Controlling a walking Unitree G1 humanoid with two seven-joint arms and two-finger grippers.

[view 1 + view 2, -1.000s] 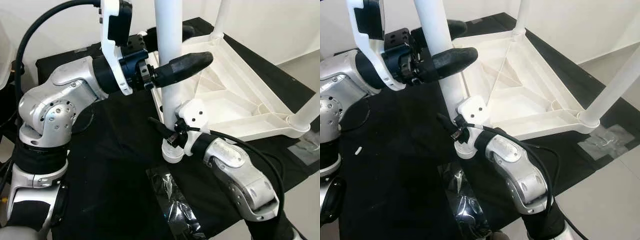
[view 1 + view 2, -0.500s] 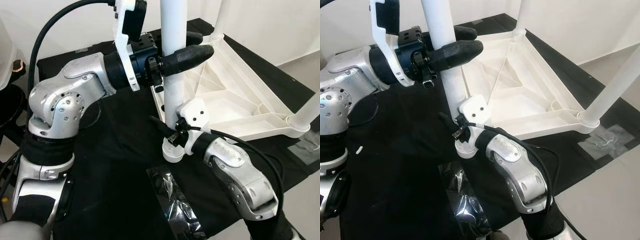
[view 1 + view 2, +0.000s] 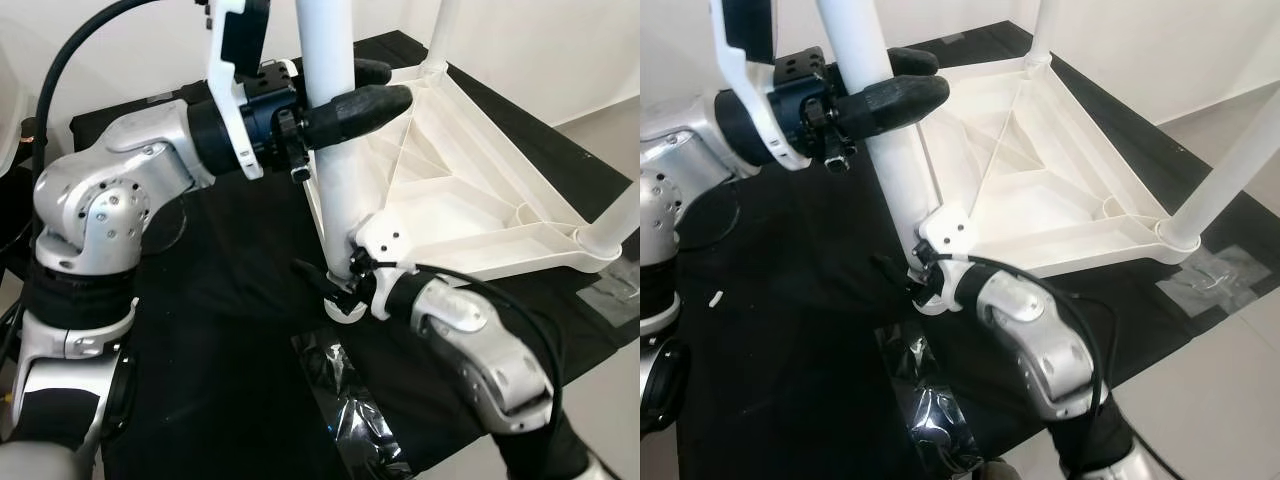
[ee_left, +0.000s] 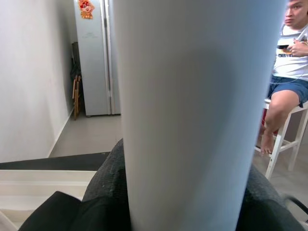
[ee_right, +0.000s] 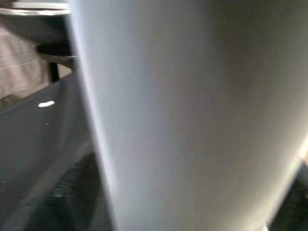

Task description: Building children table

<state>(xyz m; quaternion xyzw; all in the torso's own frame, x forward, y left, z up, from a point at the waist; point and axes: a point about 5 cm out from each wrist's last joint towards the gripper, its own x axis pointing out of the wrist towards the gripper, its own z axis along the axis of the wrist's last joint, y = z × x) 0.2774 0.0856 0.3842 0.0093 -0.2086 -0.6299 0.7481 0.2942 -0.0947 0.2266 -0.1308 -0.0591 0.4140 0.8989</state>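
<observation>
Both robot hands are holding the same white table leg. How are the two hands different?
The left hand grips the white table leg high up, while the right hand grips it low down, near its round foot by the corner of the upside-down white tabletop. The left hand's fingers are easy to see, one each side of the leg; the right hand's are mostly hidden. Both are shut on that leg.

White walls (image 3: 540, 40), grey floor (image 3: 1200, 400), tall fridge (image 4: 96, 57).

Bright, even light; blurry right wrist view
</observation>
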